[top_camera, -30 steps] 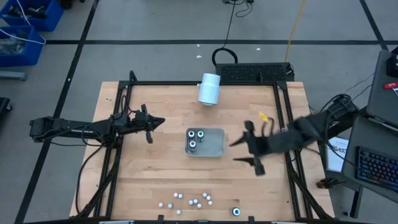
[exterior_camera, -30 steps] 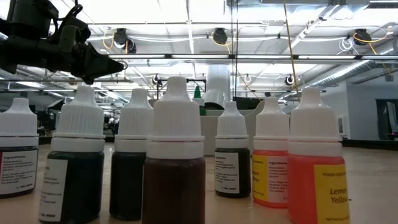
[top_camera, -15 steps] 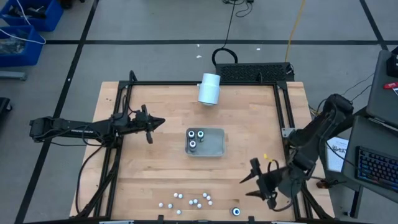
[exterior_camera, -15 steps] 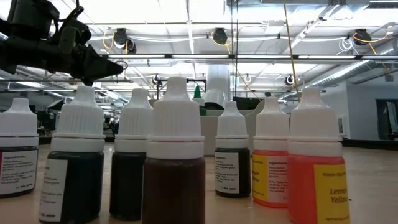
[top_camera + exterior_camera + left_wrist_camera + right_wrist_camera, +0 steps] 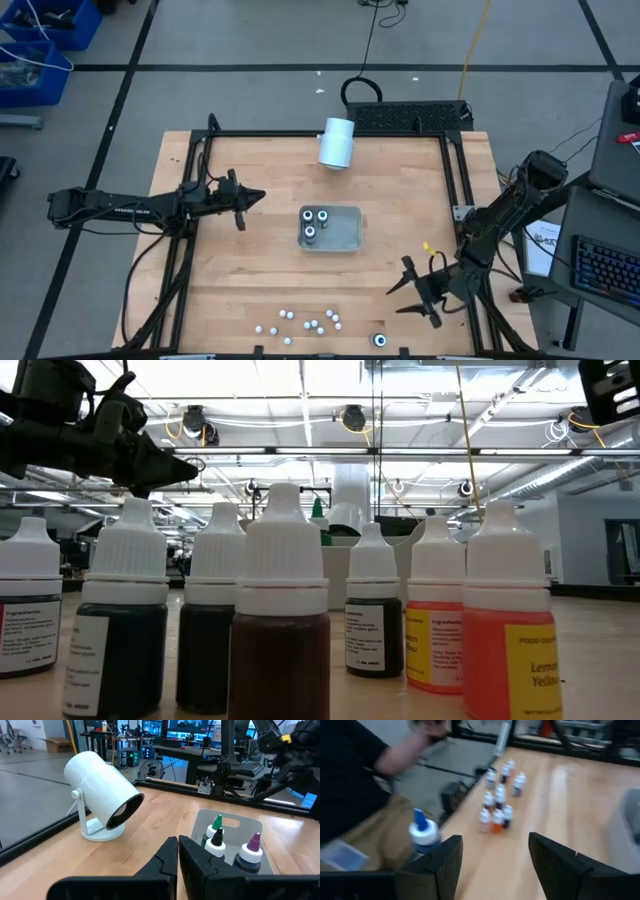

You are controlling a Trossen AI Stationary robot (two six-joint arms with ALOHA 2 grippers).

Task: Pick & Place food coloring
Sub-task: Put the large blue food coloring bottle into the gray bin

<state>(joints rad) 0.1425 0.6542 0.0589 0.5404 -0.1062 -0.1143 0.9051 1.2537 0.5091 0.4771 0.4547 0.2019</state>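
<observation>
At front edge: bottles tiny | left fingers closed | right fingers wide

We see the tray at table centre with three food coloring bottles standing in its left part, and the cylinder lamp behind it at the far edge. A cluster of small bottles sits near the front edge, one lone bottle to its right. Left gripper hangs left of the tray, right gripper over the front right, near the lone bottle.
</observation>
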